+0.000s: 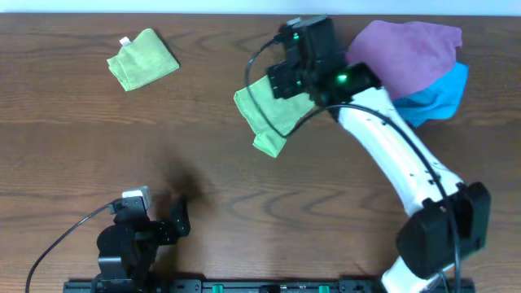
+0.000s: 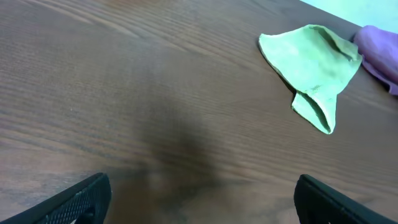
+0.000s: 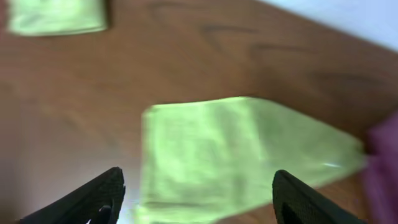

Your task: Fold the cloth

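Wooden table [image 1: 203, 163]; right claw [image 3: 198, 200] spread wide above cloth [image 1: 264, 114].

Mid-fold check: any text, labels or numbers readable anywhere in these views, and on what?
No readable text in any view.
Too small to read: white tag on the small folded green cloth.
No print visible: larger lime-green cloth, purple cloth.

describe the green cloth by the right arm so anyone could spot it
Start at the purple cloth at far right and look left, below the right gripper. The lime-green cloth there is loosely folded, unlike the small green square far left.
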`<state>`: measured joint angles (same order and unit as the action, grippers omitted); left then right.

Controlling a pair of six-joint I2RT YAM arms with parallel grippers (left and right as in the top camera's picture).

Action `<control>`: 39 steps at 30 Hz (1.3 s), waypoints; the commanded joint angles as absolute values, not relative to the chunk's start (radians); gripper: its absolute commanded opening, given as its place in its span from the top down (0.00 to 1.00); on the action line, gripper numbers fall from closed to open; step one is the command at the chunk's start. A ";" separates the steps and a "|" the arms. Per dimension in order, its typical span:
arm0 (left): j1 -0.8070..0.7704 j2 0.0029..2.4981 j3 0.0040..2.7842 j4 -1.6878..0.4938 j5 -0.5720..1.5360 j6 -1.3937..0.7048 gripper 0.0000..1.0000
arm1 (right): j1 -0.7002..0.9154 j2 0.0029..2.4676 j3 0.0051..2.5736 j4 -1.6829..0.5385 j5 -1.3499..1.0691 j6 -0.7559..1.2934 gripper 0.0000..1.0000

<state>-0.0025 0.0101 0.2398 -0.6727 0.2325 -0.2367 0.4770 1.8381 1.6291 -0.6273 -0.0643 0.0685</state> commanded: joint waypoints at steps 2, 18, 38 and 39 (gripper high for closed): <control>-0.006 0.004 0.237 -0.669 0.225 -0.244 0.05 | 0.520 1.959 1.642 -0.595 -0.186 0.112 0.25; -0.007 0.004 0.237 -0.645 0.265 -0.404 0.05 | 0.558 2.075 1.642 -0.722 0.003 -0.110 0.27; -0.006 0.004 0.237 -0.630 0.270 -0.405 0.05 | 0.693 2.095 1.640 -0.900 0.141 -0.271 0.31; -0.006 0.004 0.237 -0.630 0.270 -0.405 0.05 | 0.694 2.101 1.640 -0.895 0.163 -0.271 0.32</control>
<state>-0.0025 0.0101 0.2398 -0.6315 0.2600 -0.3969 0.6899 2.0811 1.6302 -0.9051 0.1028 -0.2546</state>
